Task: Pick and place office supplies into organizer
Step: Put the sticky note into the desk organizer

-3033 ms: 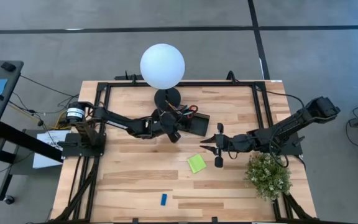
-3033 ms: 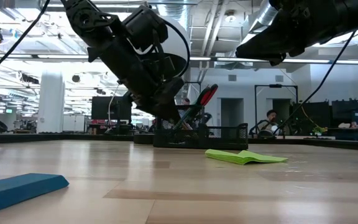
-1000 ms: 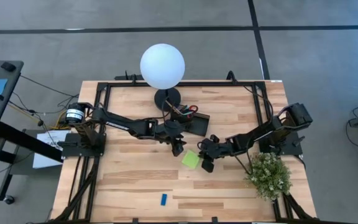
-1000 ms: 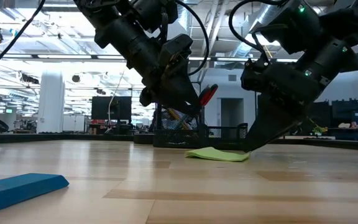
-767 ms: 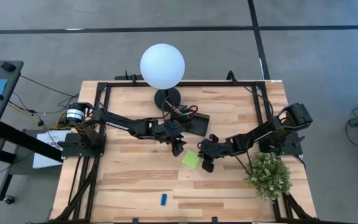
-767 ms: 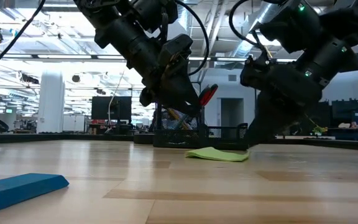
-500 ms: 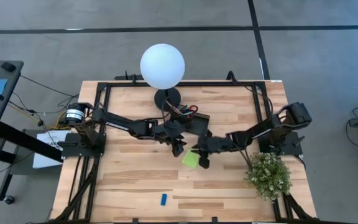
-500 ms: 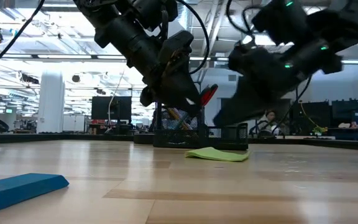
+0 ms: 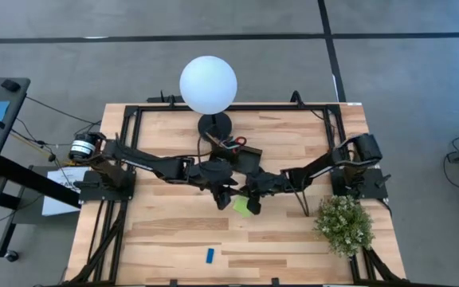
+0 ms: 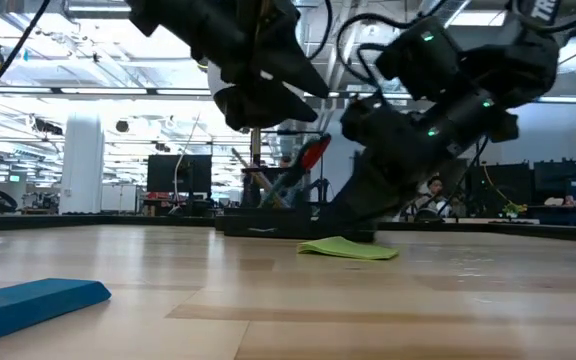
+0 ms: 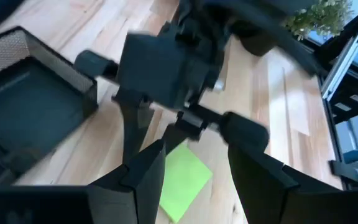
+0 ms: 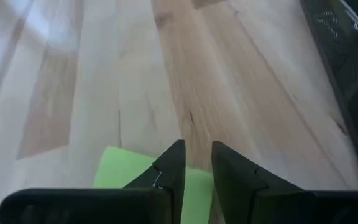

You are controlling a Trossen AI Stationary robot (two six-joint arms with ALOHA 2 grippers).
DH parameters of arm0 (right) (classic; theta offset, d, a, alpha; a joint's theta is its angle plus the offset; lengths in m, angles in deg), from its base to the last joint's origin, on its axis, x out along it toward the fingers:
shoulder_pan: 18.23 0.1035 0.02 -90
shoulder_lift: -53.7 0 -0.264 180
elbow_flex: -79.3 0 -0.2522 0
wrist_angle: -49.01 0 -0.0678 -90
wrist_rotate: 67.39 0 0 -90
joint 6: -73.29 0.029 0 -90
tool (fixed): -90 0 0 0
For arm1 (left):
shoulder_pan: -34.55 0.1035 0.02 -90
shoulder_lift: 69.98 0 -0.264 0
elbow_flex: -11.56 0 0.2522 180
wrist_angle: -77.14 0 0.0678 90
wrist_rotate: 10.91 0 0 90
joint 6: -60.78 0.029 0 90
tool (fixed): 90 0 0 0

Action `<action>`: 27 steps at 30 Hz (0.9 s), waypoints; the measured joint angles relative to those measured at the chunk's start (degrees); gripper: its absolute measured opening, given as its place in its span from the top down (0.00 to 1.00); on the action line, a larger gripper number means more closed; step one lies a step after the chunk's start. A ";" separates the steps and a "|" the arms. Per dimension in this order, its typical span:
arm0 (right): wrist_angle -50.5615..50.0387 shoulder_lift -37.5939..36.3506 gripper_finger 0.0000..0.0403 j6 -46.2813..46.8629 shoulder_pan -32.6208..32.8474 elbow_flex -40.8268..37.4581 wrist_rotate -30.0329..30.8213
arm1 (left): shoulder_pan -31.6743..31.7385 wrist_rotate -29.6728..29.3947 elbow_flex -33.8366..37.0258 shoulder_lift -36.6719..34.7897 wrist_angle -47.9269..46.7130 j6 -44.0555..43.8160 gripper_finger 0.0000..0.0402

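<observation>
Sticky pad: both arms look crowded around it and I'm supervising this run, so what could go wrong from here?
The left claw and right claw hang close together over the lime-green sticky pad, so they may collide. The pad lies flat on the table; fingertips could push it along rather than lift it.

Both end effectors, left (image 9: 226,197) and right (image 9: 253,205), flank the sticky-note pad (image 9: 241,206).

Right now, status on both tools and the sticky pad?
Left tool open above the sticky pad. Right tool slightly parted at the pad's edge, nothing gripped. Pad flat on table, beside organizer. Arms crowd each other.
</observation>
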 joint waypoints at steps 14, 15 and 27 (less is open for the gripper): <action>-27.31 1.85 0.82 -4.41 2.61 12.75 3.43 | -3.33 -4.78 0.00 -1.44 -4.09 0.89 0.58; -28.35 1.87 0.82 -4.82 2.93 13.28 3.51 | -3.26 -5.08 0.00 -1.44 -4.35 0.89 0.58; -38.40 0.54 0.82 -5.41 6.97 16.80 2.97 | -3.28 -5.28 0.00 -1.44 -5.44 0.64 0.58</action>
